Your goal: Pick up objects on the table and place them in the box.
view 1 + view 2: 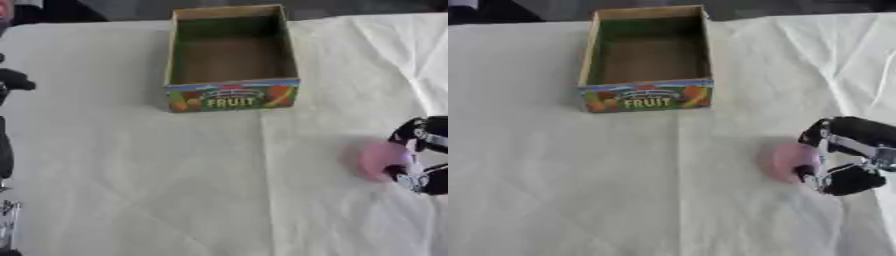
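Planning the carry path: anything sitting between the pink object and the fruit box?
Nothing visible. The right hand is already curled around the pink object, and only bare white cloth lies between it and the box, which stands open-topped and looks empty.

Bright, even light washes the pale cloth (131,175) almost white; both views are soft and blurred, with faint shadows beside the box (646,96).

matt creased cloth (579,190), printed cardboard box (646,97), smooth matt pink object (787,161)
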Available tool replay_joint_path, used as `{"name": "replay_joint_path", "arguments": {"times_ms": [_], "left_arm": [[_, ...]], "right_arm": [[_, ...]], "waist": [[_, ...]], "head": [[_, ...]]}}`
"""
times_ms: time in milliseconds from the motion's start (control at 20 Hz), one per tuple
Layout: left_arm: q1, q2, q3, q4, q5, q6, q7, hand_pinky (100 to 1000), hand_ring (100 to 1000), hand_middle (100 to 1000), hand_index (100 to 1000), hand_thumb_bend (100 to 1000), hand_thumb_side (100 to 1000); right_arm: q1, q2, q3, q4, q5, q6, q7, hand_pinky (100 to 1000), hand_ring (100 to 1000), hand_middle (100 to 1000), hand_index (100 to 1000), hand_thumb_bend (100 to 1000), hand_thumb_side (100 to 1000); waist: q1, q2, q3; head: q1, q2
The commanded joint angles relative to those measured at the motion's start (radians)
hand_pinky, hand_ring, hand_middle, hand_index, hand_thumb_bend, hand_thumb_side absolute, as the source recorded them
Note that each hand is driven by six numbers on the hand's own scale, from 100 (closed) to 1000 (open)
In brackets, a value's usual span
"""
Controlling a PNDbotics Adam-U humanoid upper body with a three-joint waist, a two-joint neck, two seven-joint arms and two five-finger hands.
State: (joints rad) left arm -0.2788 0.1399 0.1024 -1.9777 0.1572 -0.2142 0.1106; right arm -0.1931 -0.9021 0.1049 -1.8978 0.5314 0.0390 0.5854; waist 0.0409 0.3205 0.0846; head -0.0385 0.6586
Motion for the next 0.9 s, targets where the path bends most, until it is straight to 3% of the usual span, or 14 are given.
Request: {"name": "replay_joint_path", "arguments": {"times_ms": [50, 400, 550, 900], "left_arm": [[-0.01, 0.009, -0.001, -0.022, -0.004, 0.004, -0.001, 518, 517, 576, 749, 100, 853], [-0.01, 0.009, -0.001, -0.022, -0.009, 0.005, -0.003, 519, 517, 576, 749, 100, 841], [-0.011, 0.008, -0.001, -0.022, -0.01, 0.006, -0.004, 519, 516, 576, 749, 100, 836], [-0.01, 0.009, -0.002, -0.022, -0.012, 0.007, -0.004, 519, 516, 576, 749, 100, 833]], "right_arm": [[-0.004, -0.016, -0.016, -0.031, -0.021, 0.01, -0.035, 587, 701, 510, 659, 100, 351], [0.006, -0.019, -0.018, -0.083, -0.037, 0.043, -0.132, 547, 659, 468, 601, 100, 427], [0.006, -0.019, -0.021, -0.099, -0.036, 0.06, -0.192, 532, 636, 456, 585, 100, 531], [-0.019, -0.039, -0.026, -0.102, -0.064, 0.045, -0.295, 526, 631, 450, 574, 100, 499]], "waist": [[-0.002, -0.016, -0.002], [-0.003, -0.016, -0.005], [-0.003, -0.016, -0.005], [-0.005, -0.016, -0.003]], "head": [[0.003, -0.001], [0.005, -0.003], [0.005, -0.004], [0.003, -0.014]]}}
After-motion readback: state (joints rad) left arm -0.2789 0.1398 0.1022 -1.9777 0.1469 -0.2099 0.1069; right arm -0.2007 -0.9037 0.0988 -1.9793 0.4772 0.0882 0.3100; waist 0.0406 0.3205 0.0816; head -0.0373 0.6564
